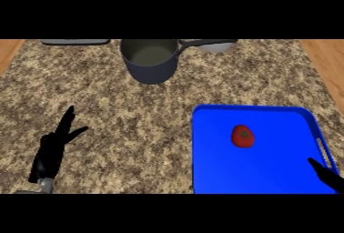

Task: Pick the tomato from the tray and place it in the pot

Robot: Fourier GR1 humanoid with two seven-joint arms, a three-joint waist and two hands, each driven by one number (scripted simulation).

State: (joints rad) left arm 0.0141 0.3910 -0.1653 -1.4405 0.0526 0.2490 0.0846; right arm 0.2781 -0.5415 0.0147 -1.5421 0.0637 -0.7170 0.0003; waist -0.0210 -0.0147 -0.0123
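A red tomato point(243, 136) with a green stem lies near the middle of the blue tray point(222, 182) at the right of the counter. A dark grey pot point(149, 60) with a long handle stands at the back centre, nothing visible inside. Only the fingertips of my right hand point(327, 176) show at the lower right, over the tray's right edge, below and to the right of the tomato. My left hand point(52, 151) stands open at the lower left, fingers straight and pointing up, holding nothing.
A grey flat object point(75, 42) lies at the back left edge, and a pale bowl-like thing point(216, 47) sits behind the pot's handle. Wooden surfaces point(328, 63) border the speckled counter on both sides.
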